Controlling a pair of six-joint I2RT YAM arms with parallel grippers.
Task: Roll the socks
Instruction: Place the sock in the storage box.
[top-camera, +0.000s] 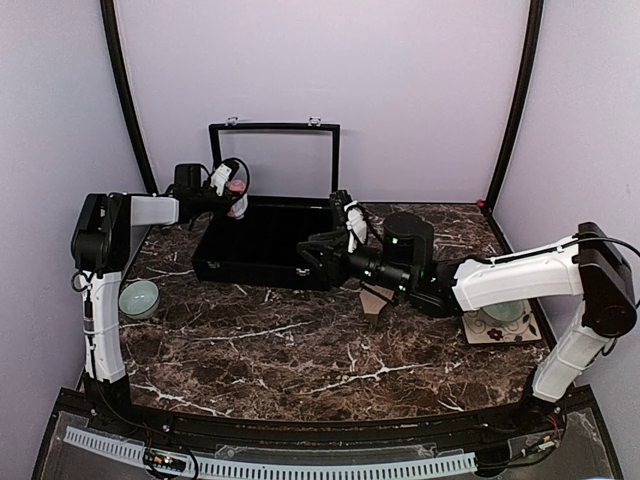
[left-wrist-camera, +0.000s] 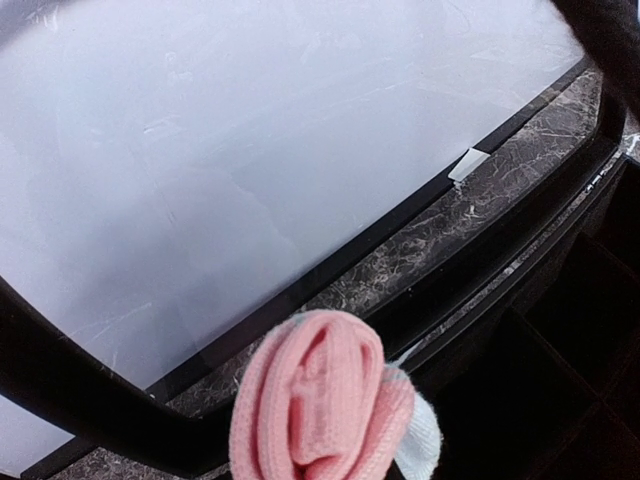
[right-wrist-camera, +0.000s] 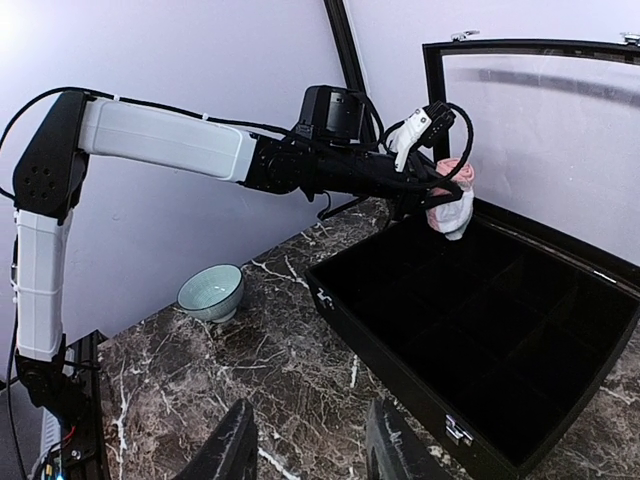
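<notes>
Over the far left corner of the black compartment box (top-camera: 245, 270), upper left of centre in the overhead view, the left gripper (top-camera: 230, 190) is clenched on the pink sock roll (left-wrist-camera: 315, 405), which shows a mint-white patch at its lower right in the left wrist view. The roll hangs in the air above the box, touching neither the dividers nor the upright glass lid (right-wrist-camera: 545, 130) just behind it. Released from that height, the soft roll could spring loose and undo itself, or land astride a divider instead of inside one cell. A push further toward the top of the frame would likely press it against the lid. The right gripper (right-wrist-camera: 315, 450), at the bottom edge of its own wrist view, has its fingers apart with only the marble table (top-camera: 300, 350) between them, grasping nothing. In the overhead view it sits just beside the box's near wall, right of centre, where a careless swing could nudge the box. A small tan shape (top-camera: 377, 297) below the right forearm may be the second pair, but it is too hidden to tell. A pale green bowl (top-camera: 140, 298) stands at the left edge and a cup (top-camera: 503, 312) on a patterned mat (top-camera: 485, 333) at lower right, both well apart from the box.
</notes>
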